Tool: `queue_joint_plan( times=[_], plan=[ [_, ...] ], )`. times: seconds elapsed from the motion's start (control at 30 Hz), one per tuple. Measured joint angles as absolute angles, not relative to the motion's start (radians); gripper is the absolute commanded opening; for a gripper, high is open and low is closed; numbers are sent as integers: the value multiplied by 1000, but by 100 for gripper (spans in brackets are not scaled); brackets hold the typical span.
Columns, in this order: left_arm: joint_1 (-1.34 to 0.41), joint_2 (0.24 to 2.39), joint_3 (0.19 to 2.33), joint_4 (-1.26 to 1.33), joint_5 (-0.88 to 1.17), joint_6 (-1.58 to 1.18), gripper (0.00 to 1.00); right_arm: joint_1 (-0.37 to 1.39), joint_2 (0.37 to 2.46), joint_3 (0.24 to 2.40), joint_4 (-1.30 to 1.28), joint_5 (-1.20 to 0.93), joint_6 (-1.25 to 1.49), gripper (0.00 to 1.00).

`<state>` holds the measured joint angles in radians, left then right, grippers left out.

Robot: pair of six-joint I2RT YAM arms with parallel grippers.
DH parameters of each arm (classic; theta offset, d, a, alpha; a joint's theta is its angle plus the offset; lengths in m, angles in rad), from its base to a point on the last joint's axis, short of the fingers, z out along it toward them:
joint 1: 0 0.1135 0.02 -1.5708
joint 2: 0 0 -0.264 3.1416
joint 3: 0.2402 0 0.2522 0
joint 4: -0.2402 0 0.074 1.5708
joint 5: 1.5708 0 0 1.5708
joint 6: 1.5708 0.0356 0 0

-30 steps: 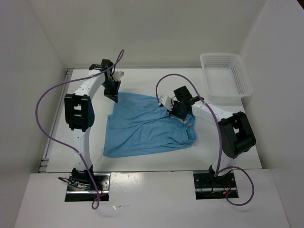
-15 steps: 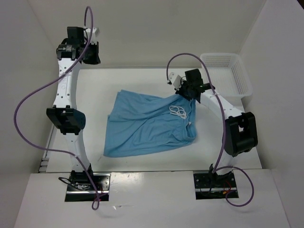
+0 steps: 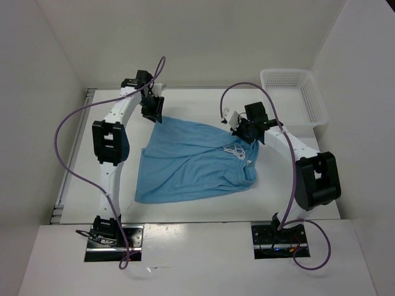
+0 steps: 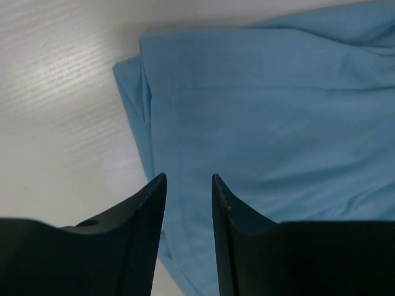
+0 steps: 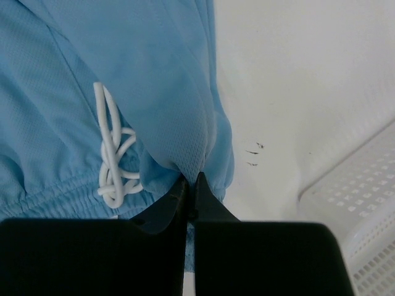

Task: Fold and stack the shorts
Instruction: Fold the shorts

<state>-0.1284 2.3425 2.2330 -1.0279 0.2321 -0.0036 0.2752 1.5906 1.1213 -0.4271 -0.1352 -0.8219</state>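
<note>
**Drop square on the far corner**

Top view: the shorts [image 3: 194,163] lie spread mid-table. My left gripper [image 3: 154,111] hovers at their 11 o'clock corner, arm stretched forward. My right gripper [image 3: 242,137] sits at their 2 o'clock edge, elbow bent.

Left wrist: jaws parted and empty above that corner. I should descend straight and bite both layers.

Right wrist: jaws clenched on a fabric fold beside the drawstring [image 5: 111,148].

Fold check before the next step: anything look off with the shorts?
Yes. The shorts lie rumpled and skewed, unfolded. The right end effector pinches a fold near the waistband, tenting it up, and the white drawstring lies loose in a tangle. The left end effector is open over the far-left corner.
</note>
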Motion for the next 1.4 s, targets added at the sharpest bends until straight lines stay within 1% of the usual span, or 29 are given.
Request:
queue_joint_plan(
  times=[0.07, 0.23, 0.3, 0.4, 0.77, 1.07, 1.33, 1.4],
  plan=[
    [-133, 2409, 2302, -1022, 239, -4, 48, 280, 1591, 1119, -426, -143, -828, 0],
    [-146, 2490, 2428, -1003, 244, -4, 48, 286, 1596, 1119, -420, -154, -836, 0],
    [-154, 2508, 2455, -994, 244, -4, 50, 286, 1602, 1119, -421, -155, -840, 0],
    [-160, 2533, 2474, -986, 244, -4, 50, 286, 1614, 1119, -422, -155, -844, 0],
    [-150, 2571, 2474, -994, 257, -4, 50, 286, 1657, 1119, -437, -156, -852, 0],
    [-113, 2555, 2361, -993, 273, -5, 48, 286, 1661, 1119, -443, -159, -854, 0],
    [-105, 2553, 2352, -992, 275, -4, 48, 286, 1661, 1119, -446, -165, -858, 0],
    [-105, 2553, 2352, -992, 278, -4, 44, 286, 1661, 1119, -446, -166, -859, 0]
  ],
)
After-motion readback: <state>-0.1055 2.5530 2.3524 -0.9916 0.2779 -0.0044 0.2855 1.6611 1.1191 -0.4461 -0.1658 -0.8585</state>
